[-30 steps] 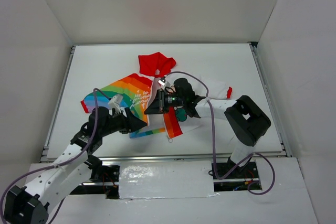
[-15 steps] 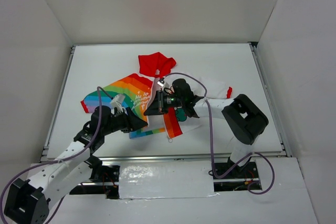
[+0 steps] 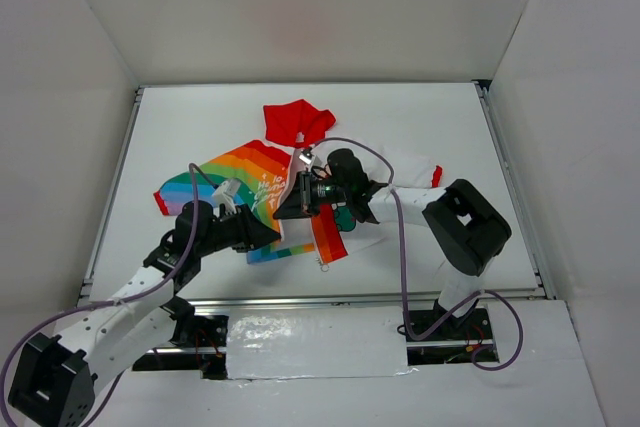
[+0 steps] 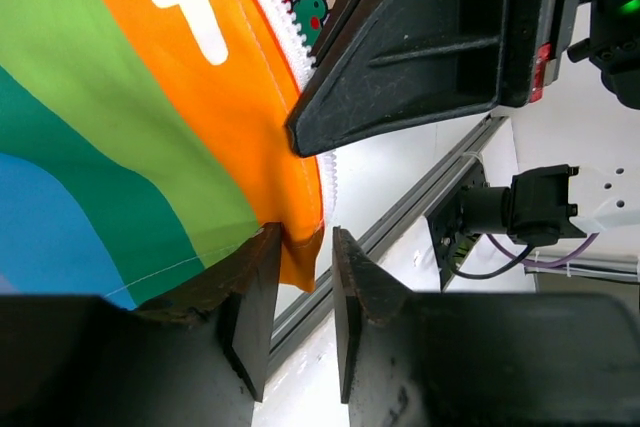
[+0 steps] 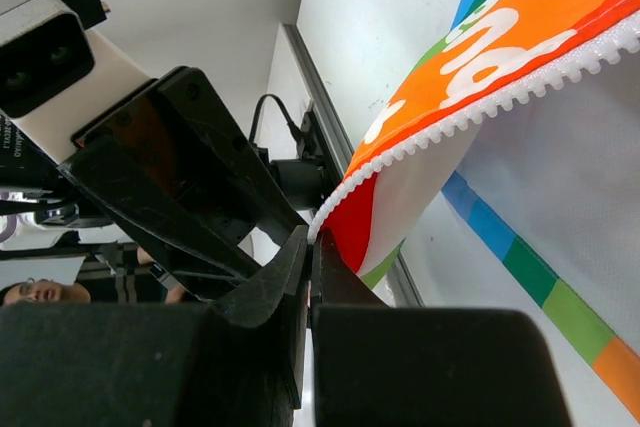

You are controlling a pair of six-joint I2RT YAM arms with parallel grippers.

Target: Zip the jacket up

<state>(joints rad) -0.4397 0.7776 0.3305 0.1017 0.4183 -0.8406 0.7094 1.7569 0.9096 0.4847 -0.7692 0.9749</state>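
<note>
The jacket (image 3: 245,175) lies mid-table, its red hood (image 3: 297,122) at the far side, the rainbow half on the left and the white half (image 3: 410,165) under my right arm. My right gripper (image 3: 284,211) is shut on the jacket's white zipper edge (image 5: 470,112) and holds it off the table; the teeth run into its fingers (image 5: 312,243). My left gripper (image 3: 272,235) sits just below it. Its jaws (image 4: 303,247) stand apart around the orange bottom corner (image 4: 300,197) of the rainbow half, which touches one finger only.
A metal rail (image 4: 420,205) runs along the table's near edge just below both grippers. White walls close in the table on three sides. A purple cable (image 3: 400,247) loops from my right arm to its base.
My left gripper has crept right, under the lifted zipper edge, and its jaws have narrowed around the orange corner. My right gripper has kept its grip and hardly moved.
</note>
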